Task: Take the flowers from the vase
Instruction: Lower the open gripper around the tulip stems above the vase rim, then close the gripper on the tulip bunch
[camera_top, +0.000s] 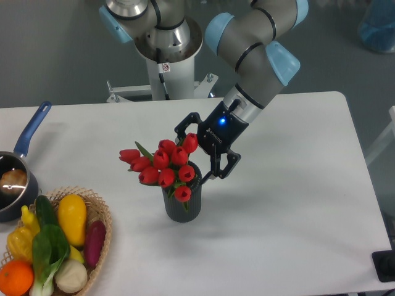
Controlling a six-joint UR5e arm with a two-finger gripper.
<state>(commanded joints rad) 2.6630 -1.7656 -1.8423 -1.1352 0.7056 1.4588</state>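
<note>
Blue-handled and dark, a small saucepan [13,185] sits at the left edge of the white table [296,209], with a wicker basket of mixed vegetables [55,243] in front of it at the near left corner.

Near the middle of the table stands the short dark grey ribbed cylindrical vase [182,200], upright, its round mouth facing up. In it sits the bunch of red tulips with green leaves [163,163]. The stems go straight down into the vase, so the bunch's long axis is close to vertical, while the heads fan out wider than the mouth and lean up and to the left; the leftmost bloom reaches well past the vase wall.

Just right of the blooms is the black two-finger gripper [194,151] of the grey and pale blue arm [253,49], a blue light lit on its wrist. Its jaws stand wide apart and hold nothing. The far finger lies beside the top-right tulip, the near one by the vase's right rim; whether either touches cannot be told.
</note>
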